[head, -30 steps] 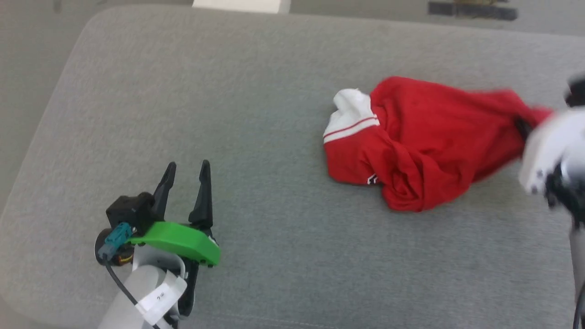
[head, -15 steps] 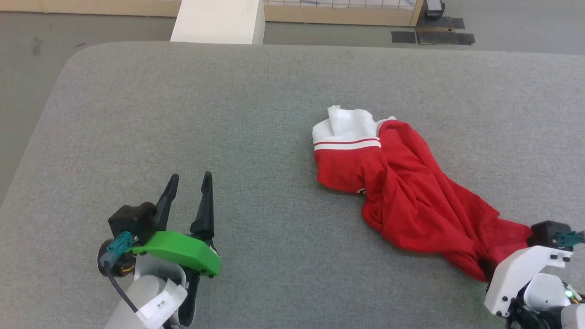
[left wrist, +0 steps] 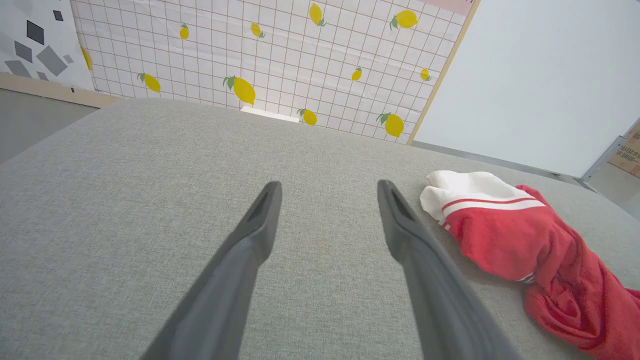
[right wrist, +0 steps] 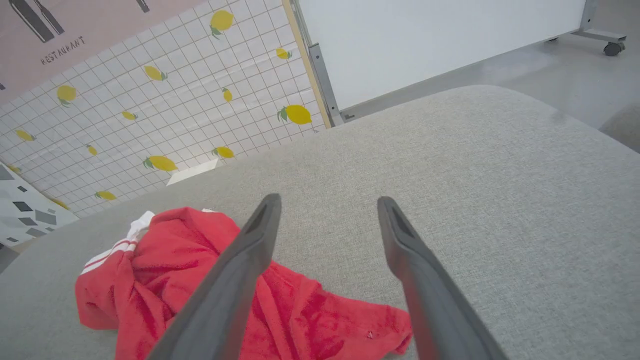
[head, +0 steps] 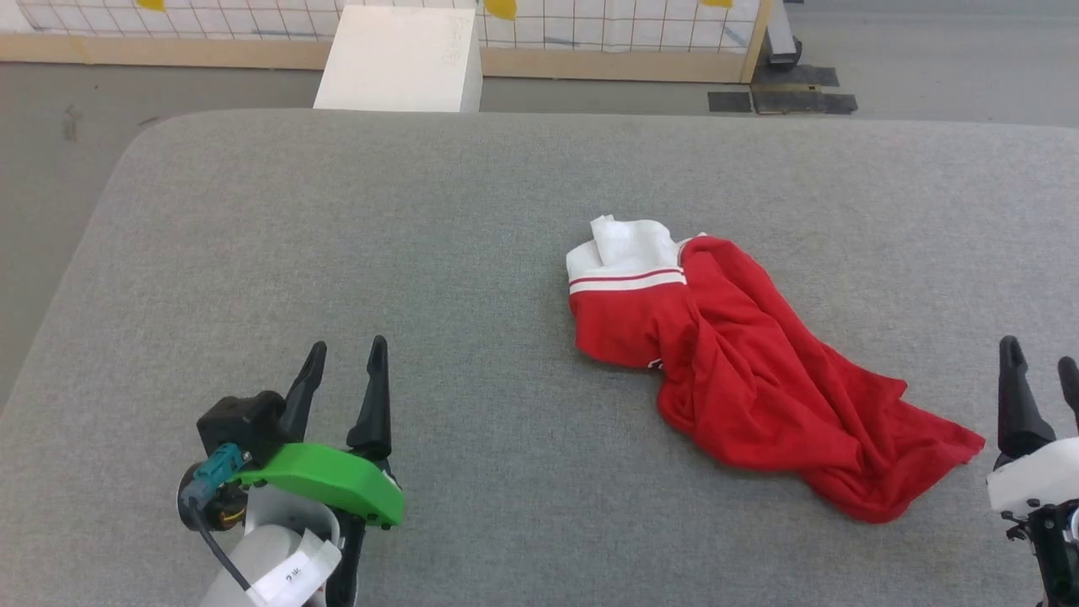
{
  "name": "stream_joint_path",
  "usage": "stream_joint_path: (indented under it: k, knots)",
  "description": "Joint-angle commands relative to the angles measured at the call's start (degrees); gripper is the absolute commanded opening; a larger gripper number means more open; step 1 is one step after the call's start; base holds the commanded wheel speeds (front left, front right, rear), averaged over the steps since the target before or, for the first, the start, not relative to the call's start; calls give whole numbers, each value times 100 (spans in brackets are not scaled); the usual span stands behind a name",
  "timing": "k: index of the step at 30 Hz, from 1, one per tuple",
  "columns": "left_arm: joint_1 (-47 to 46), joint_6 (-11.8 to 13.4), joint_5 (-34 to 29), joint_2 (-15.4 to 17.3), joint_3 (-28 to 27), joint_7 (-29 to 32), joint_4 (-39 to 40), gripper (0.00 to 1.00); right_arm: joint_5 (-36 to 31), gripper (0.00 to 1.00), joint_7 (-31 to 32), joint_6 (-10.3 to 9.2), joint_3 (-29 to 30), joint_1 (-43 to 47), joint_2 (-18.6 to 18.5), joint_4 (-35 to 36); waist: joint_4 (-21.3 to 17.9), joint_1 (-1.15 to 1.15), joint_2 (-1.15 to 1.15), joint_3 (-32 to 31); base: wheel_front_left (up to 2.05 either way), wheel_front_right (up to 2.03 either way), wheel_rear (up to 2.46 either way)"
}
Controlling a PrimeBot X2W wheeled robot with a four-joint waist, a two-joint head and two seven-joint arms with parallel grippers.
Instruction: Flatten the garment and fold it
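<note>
The garment (head: 750, 371) is a bright red jersey lying crumpled on the grey table (head: 421, 211), right of centre, with a white part and striped trim at its far left end. It also lies at the right of the left wrist view (left wrist: 525, 240) and at the lower left of the right wrist view (right wrist: 165, 280). My left gripper (head: 344, 354) stands open at the lower left, well clear of the cloth, nothing between its fingers (left wrist: 327, 187). My right gripper (head: 1038, 358) is open at the right edge, just right of the garment's near corner, holding nothing (right wrist: 327, 200).
A white box (head: 396, 59) stands on the floor beyond the table's far edge, before a tiled wall panel with lemon prints (left wrist: 280, 55). A white board on a wheeled frame (right wrist: 440, 35) stands beyond the table's far edge, right of the lemon-print panel. Bare grey table surface surrounds the garment.
My right gripper has let go of the garment's corner and opened, drawing back to the right. The red cloth now lies loose on the table. The camera has tilted, showing more of the far floor.
</note>
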State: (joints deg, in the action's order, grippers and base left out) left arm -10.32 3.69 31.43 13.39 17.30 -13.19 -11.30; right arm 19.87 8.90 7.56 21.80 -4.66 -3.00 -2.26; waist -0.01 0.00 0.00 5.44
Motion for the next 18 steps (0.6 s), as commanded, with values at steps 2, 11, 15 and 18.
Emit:
stream_joint_path:
  k: [2,11,15,18]
  knots:
    - [55,40,83,8,10,33,30,100,-31,100,-137,-8,27,-17,11,-24,-11,0,0,2,0,0,0]
    - [-1248,-2,134,-292,344,933,-133,100,-109,100,-128,-8,-89,-209,12,-20,-137,0,0,301,0,0,0]
    - [-2397,8,162,-535,580,1847,-634,100,-116,100,-81,-8,-231,-362,12,7,-301,0,0,610,0,0,0]
    - [-3298,28,173,-684,787,2701,-1178,100,-87,100,-73,-8,-347,-504,12,-7,-506,0,0,889,0,0,0]
